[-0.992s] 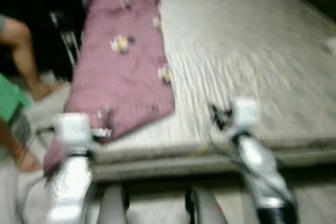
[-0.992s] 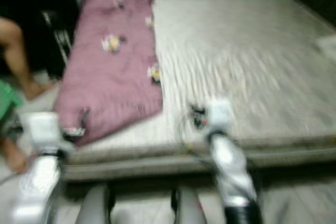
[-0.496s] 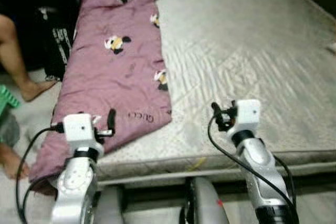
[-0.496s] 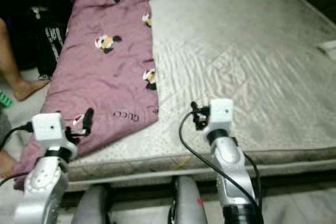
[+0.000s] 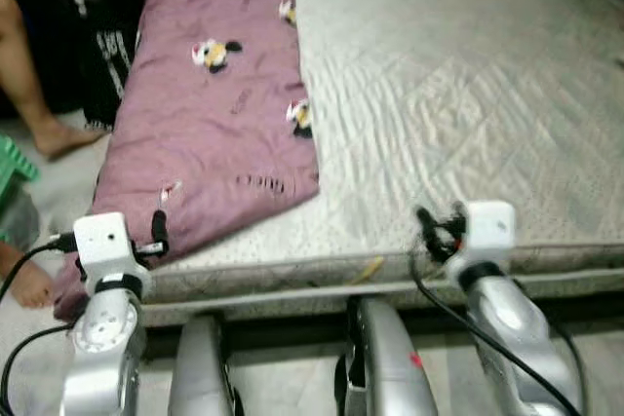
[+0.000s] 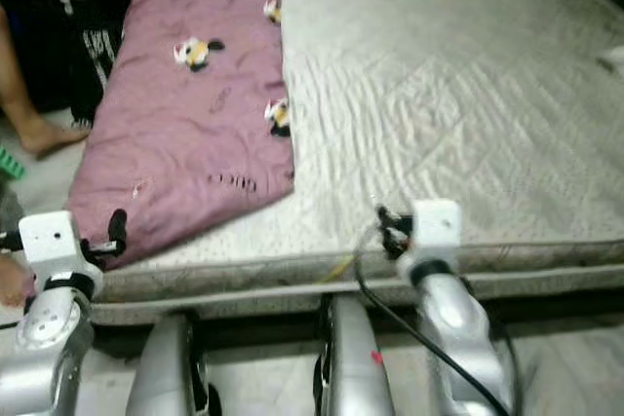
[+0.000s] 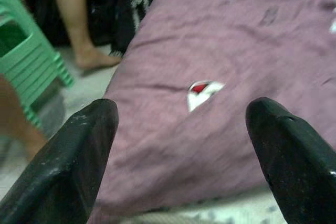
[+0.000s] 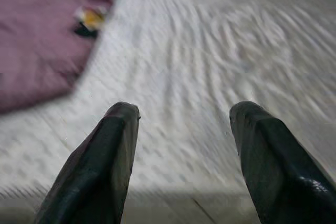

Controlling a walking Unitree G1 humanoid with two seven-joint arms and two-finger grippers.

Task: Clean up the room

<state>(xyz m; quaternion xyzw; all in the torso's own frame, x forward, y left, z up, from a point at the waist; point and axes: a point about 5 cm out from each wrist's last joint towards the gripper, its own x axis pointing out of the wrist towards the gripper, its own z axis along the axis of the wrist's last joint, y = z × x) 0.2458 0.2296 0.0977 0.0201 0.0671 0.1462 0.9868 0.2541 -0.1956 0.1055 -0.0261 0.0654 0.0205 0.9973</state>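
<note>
Both pincers are raised at the near edge of the bed (image 5: 468, 75), one on each arm: the left pincer (image 7: 184, 145) has its two black fingers spread wide apart over the near corner of the one mauve blanket (image 5: 214, 104), touching nothing, and the right pincer (image 8: 181, 150) has its two fingers apart too, empty above the bare grey mattress. That single blanket lies along the bed's left side with several cartoon prints on it, its near end hanging off the edge. Beside the bed on the left are a person's bare leg (image 7: 79, 19), one green plastic stool (image 7: 26, 61) and one black bag (image 5: 107, 56).
</note>
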